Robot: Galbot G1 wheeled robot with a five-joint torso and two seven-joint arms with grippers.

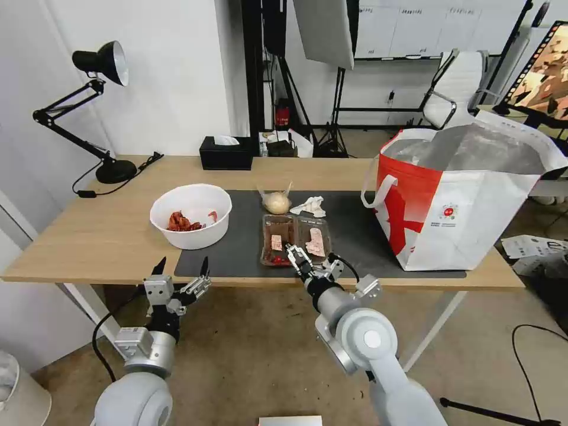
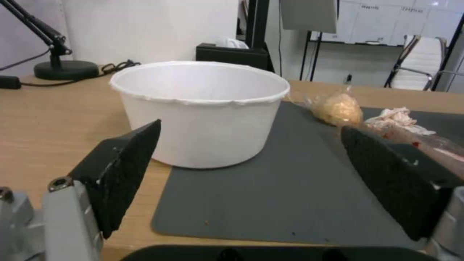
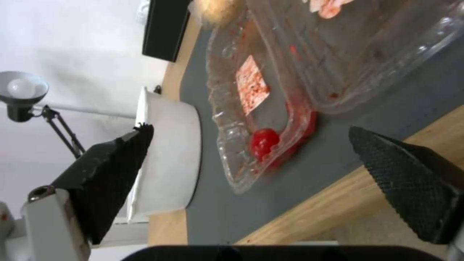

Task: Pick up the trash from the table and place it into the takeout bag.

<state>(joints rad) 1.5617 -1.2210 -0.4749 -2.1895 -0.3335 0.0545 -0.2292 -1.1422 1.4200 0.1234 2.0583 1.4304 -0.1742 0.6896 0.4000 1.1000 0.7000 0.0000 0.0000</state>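
The long light-wood bench [image 1: 106, 236] stands on white legs and carries a dark grey mat [image 1: 355, 231] along its front half. On the mat lie a clear hinged food tray [image 1: 296, 238], a small clear bag with a beige lump [image 1: 276, 202] and a crumpled white tissue [image 1: 310, 206]. A white bowl of red shells [image 1: 190, 216] straddles the mat's left edge. The white-and-red takeout bag [image 1: 467, 201] stands at the right end, a black desk lamp [image 1: 115, 171] and a black tissue box [image 1: 225, 154] along the back.
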